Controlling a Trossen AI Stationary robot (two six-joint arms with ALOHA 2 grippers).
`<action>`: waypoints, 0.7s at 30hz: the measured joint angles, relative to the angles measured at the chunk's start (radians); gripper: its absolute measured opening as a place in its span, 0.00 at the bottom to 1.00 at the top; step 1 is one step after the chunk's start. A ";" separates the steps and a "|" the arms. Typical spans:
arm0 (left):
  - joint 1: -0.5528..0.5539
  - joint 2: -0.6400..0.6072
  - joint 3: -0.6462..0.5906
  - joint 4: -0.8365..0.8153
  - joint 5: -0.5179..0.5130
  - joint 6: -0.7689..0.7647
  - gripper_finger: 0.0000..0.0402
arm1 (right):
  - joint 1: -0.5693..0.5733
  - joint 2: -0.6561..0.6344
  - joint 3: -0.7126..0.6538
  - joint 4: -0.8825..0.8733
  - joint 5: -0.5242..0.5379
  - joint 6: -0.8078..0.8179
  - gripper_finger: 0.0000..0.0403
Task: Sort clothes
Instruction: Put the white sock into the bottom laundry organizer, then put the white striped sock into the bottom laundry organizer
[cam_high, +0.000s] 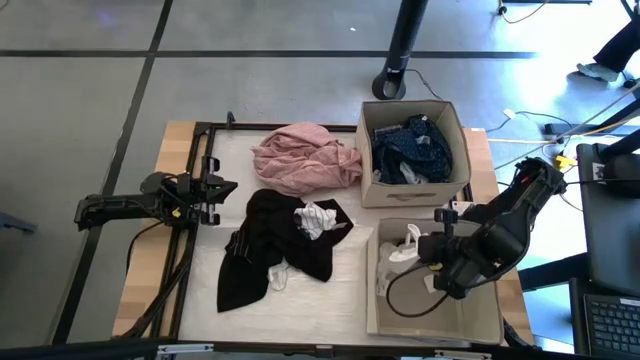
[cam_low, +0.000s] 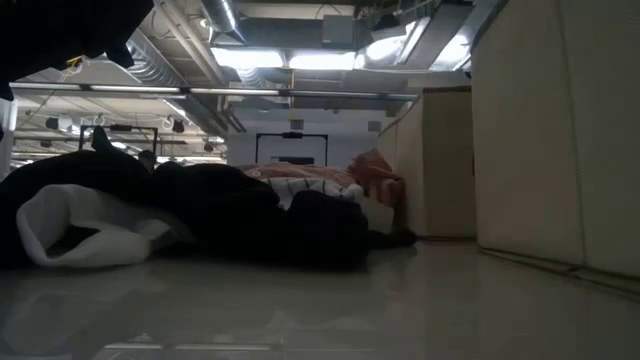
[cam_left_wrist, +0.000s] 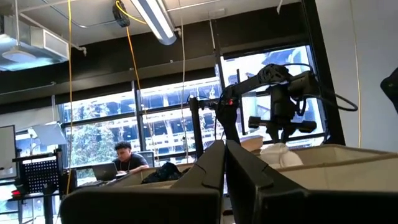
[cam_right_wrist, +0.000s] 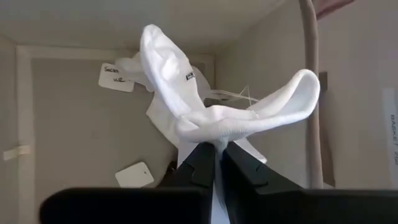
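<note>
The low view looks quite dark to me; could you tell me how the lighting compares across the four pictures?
Low view: backlit by ceiling lights, black clothes nearly silhouetted, glare on the tabletop. Left wrist view: bright windows, dark fingers. Right wrist view: even light on the white sock in the right gripper. High view: evenly lit.

Right gripper (cam_right_wrist: 216, 155) fingertips buried in white sock (cam_right_wrist: 205, 118) fabric, black pile (cam_high: 262, 250) — garment count unclear

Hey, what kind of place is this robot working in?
Probably a robotics lab or open workspace: exposed ceiling ducts overhead, tall windows, a person at a laptop behind the table, and cables across the floor.
</note>
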 joint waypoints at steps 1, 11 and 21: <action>0.000 0.000 0.000 0.000 0.000 0.000 0.01 | 0.000 0.000 0.000 -0.001 0.000 0.001 0.08; 0.000 0.000 0.000 0.000 0.000 -0.007 0.01 | -0.073 0.000 0.000 -0.001 -0.122 0.000 0.43; 0.000 0.000 0.000 0.000 0.000 -0.007 0.01 | -0.199 0.000 0.000 0.298 -0.050 -0.343 0.58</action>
